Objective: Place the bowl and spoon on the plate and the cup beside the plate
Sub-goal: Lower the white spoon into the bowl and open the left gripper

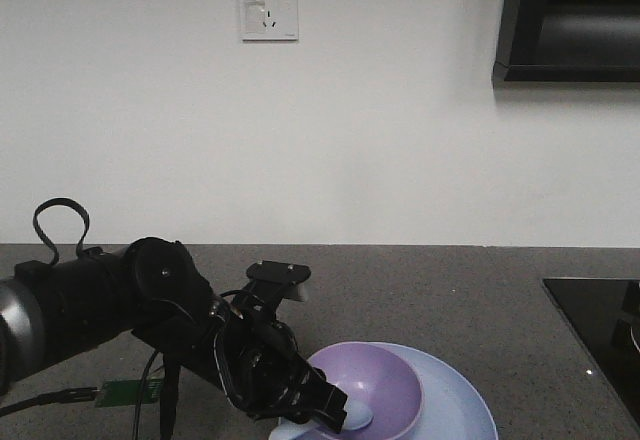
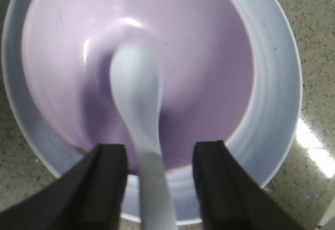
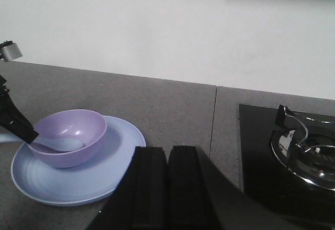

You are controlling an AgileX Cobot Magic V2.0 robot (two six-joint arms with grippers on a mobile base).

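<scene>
Low in the frame, the spoon (image 2: 137, 89) lay with its handle between the parted jaws of the left gripper (image 2: 158, 157), gaps either side; the right gripper (image 3: 167, 159) had its jaws pressed together.

Kitchen scene: a speckled grey stone countertop (image 1: 430, 280) meets a white wall, with a black gas hob (image 1: 595, 330) and 1 burner (image 3: 303, 149) at 4 o'clock. A wall socket (image 1: 268, 8) sits at 12 and a dark overhead unit (image 1: 570, 20) at 2.
</scene>
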